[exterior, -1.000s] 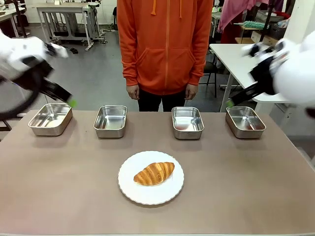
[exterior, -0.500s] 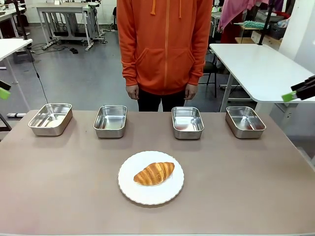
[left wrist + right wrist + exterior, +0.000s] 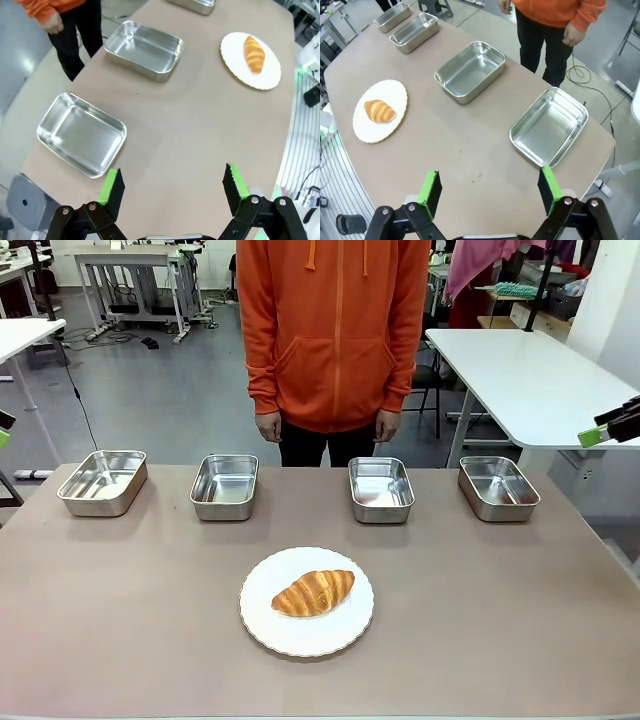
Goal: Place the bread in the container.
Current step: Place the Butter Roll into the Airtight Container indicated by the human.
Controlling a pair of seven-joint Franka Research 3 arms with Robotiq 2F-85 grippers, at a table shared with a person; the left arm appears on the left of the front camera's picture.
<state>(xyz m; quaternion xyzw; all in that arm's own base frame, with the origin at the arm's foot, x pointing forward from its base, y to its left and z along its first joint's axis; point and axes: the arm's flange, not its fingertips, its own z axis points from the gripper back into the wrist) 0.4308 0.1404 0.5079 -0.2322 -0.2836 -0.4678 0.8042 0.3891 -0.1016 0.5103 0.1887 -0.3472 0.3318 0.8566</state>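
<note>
2 pincers spread wide: left pincer [image 3: 171, 170], right pincer [image 3: 489, 171] | front view crops both | bread [image 3: 313, 592] on plate [image 3: 290, 636]

— Any print or brand mark on the steel pans [image 3: 381, 489] or the white plate [image 3: 306, 635]?
— None legible. The person's orange hoodie [image 3: 335, 330] is plain too.

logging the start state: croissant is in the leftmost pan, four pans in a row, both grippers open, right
Not quite. The front view shows the croissant on the white plate, not in the leftmost pan, which is empty. The rest holds: four pans in a row, left gripper and right gripper open.
</note>
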